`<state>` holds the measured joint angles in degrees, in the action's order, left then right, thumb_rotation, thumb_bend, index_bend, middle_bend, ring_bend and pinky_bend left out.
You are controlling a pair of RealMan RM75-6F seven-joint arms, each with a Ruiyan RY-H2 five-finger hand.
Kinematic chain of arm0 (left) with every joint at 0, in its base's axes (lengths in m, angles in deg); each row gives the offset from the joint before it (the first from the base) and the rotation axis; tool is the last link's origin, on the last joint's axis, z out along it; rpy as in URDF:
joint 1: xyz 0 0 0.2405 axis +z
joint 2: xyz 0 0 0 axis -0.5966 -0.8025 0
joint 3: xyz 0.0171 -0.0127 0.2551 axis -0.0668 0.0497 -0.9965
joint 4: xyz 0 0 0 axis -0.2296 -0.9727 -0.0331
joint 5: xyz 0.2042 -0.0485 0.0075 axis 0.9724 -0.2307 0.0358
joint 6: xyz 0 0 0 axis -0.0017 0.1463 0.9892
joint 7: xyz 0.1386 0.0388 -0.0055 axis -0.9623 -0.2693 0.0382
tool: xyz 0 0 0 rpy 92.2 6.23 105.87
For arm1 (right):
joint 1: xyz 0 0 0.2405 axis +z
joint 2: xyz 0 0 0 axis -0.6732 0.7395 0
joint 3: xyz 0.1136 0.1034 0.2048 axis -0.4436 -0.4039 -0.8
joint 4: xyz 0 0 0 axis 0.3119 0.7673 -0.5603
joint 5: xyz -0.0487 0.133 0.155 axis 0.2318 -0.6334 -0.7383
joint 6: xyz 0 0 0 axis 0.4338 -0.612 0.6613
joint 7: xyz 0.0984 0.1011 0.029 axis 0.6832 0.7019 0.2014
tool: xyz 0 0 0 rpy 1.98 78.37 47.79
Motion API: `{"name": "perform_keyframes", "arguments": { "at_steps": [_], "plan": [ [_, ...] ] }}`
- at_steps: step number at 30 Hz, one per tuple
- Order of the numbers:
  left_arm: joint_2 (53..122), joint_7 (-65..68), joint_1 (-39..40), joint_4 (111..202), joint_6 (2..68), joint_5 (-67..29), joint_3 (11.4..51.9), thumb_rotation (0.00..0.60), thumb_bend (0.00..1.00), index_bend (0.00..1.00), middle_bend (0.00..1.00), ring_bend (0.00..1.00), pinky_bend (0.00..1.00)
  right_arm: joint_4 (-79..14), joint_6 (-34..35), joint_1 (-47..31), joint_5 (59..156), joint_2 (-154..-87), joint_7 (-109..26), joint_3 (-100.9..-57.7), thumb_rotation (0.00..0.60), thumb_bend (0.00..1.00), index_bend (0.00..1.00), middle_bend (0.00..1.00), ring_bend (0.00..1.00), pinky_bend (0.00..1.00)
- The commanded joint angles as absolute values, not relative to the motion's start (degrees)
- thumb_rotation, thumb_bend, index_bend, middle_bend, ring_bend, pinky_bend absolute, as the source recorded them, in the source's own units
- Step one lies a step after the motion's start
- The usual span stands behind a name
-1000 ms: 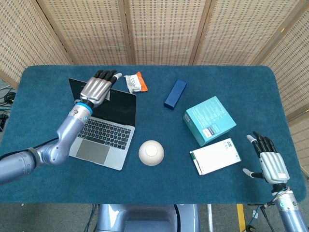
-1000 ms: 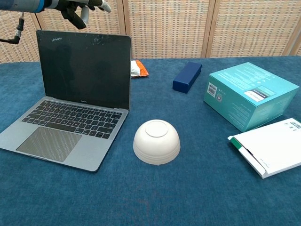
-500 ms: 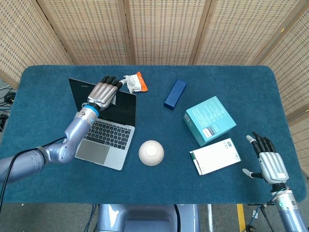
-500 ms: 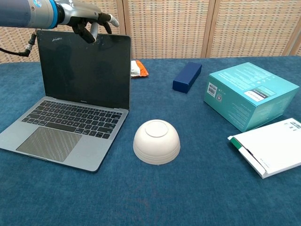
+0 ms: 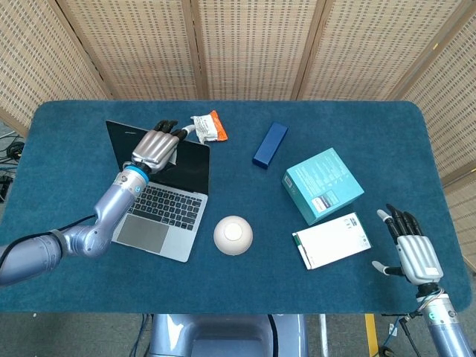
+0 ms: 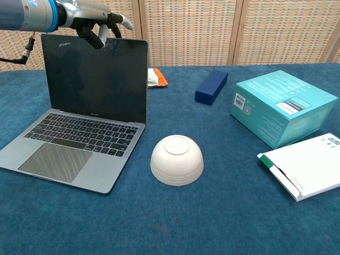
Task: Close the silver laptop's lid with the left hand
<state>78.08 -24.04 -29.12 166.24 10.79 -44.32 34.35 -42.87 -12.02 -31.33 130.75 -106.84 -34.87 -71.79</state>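
The silver laptop (image 5: 160,204) (image 6: 79,146) stands open at the table's left, dark screen upright. My left hand (image 5: 156,146) (image 6: 90,22) hovers at the screen's top edge, fingers bent down over the rim; whether they touch the lid I cannot tell. It holds nothing. My right hand (image 5: 414,253) hovers open at the table's near right corner, fingers spread, shown only in the head view.
A white bowl (image 5: 233,234) (image 6: 177,159) lies upside down right of the laptop. An orange-and-white packet (image 5: 207,126) lies just behind the lid. Further right are a dark blue box (image 5: 269,144), a teal box (image 5: 322,184) and a white booklet (image 5: 332,240).
My left hand dropped from above the lid to its top edge and its fingers curled down over the rim. The lid still stands at the same angle.
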Motion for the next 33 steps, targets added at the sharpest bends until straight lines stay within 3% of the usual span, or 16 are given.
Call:
{"name": "perform_keyframes", "arguments": {
  "at_steps": [1,15,33],
  "plan": [
    [77.5,-23.8,-28.9,167.2,11.3,-43.7,34.0,0.600,1.00,0.07,0.27,0.04,0.06,-42.9,-12.0,-31.3,130.7,-106.9,-35.0,-71.8,0.600,0.09,0.08,0.00,0.00,0.00],
    [75.2,-23.4,-28.2,171.0,11.8,-43.5,32.1,0.600,1.00,0.13,0.34,0.10,0.10,-43.3,-12.7,-31.5,131.2,-106.6,-35.1,-71.8,0.600,0.09,0.08,0.00,0.00,0.00],
    [66.3,-22.8,-24.1,185.0,16.6,-38.8,29.5,0.600,1.00,0.13,0.35,0.11,0.11,-43.9,-13.0,-31.4,132.6,-106.9,-35.9,-71.0,0.600,0.09,0.08,0.00,0.00,0.00]
  ]
}}
